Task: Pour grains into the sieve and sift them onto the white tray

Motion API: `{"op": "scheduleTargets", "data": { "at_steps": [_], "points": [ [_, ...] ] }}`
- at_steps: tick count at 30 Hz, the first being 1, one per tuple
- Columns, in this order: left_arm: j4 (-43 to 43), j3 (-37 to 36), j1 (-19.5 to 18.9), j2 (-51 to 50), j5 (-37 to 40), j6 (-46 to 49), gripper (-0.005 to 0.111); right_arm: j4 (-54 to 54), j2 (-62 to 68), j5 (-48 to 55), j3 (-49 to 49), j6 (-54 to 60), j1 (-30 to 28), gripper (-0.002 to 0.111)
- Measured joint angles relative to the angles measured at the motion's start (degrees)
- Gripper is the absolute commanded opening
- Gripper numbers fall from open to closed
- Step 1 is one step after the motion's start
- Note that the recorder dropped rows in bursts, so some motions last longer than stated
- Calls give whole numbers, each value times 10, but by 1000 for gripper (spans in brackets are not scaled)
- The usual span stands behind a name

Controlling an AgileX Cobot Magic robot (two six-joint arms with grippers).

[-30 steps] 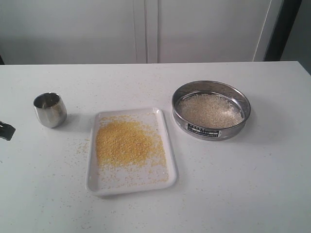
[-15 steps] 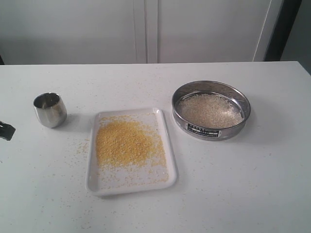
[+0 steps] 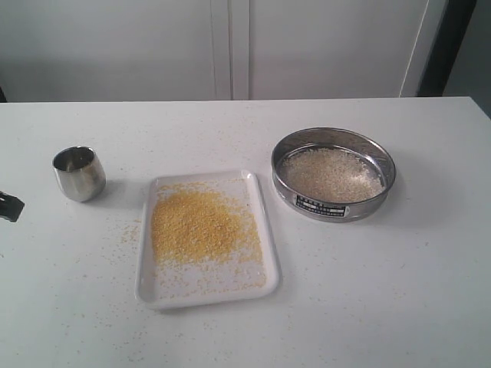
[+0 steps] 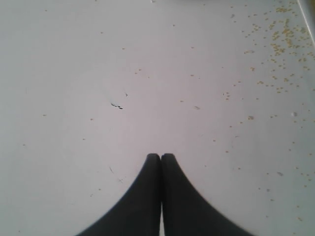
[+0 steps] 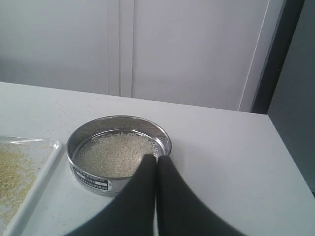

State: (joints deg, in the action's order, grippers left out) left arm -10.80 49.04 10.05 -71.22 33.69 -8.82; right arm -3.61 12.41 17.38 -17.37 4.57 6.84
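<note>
The steel sieve (image 3: 334, 173) (image 5: 118, 153) rests on the table right of the white tray (image 3: 205, 295) (image 5: 34, 189), holding pale rice-like grains (image 3: 330, 175) (image 5: 114, 155). Yellow grains (image 3: 201, 226) lie heaped on the tray. My left gripper (image 4: 160, 156) is shut and empty, hovering over bare table speckled with stray yellow grains (image 4: 278, 44); only a dark part of it shows at the exterior view's left edge. My right gripper (image 5: 157, 158) is shut and empty, held above the table on the near side of the sieve; it is outside the exterior view.
A small rounded steel cup (image 3: 79, 173) stands left of the tray. Loose yellow grains (image 3: 126, 234) are scattered on the white table (image 3: 383, 291) around the tray. A pale wall with panel seams rises behind the table's far edge.
</note>
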Motion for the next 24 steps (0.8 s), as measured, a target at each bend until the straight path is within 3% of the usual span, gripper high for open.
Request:
{"op": "scheduleTargets", "data": {
  "at_steps": [24],
  "points": [
    [0,0,0,0,0,0,0,13,-114,-32,157,-33,0,0]
  ]
}}
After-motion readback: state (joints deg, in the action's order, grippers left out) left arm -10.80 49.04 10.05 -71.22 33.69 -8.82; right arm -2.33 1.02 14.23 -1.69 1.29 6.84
